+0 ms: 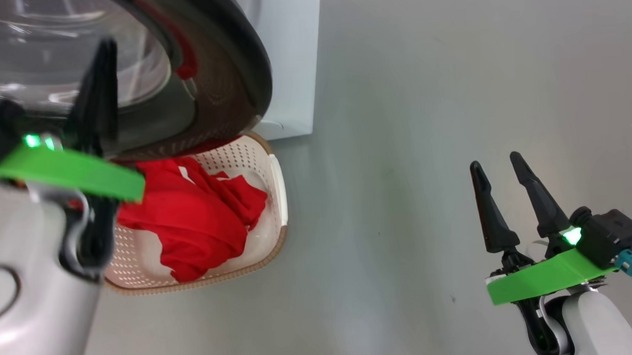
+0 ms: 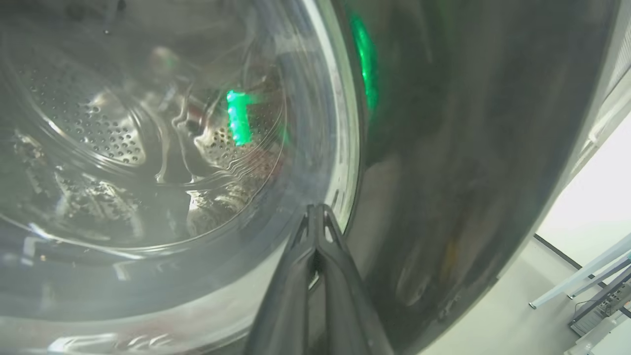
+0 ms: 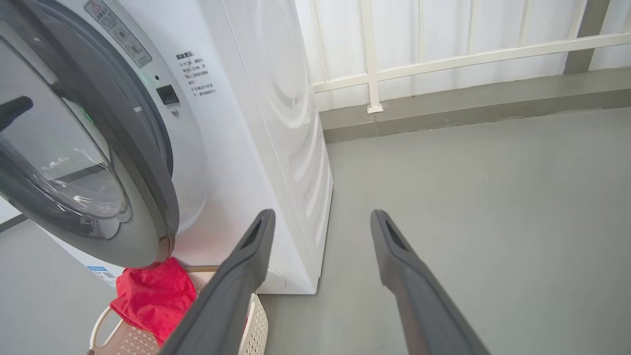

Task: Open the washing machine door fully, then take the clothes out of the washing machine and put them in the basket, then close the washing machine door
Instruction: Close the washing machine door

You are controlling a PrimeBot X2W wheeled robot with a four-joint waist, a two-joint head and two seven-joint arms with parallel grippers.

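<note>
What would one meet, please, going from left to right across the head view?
Left gripper → the clothes → the basket at its right rim → floor → right gripper. The washing machine door overlaps several, so it is omitted.

washing machine [image 3: 256, 123]: 1 | washing machine door [image 1: 236, 69]: 1 | basket [image 1: 279, 200]: 1 | clothes [image 1: 190, 220]: 1 red heap, pieces uncountable

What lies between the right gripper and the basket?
Bare grey floor. In the head view, nothing stands on the stretch between the right gripper and the basket.
</note>
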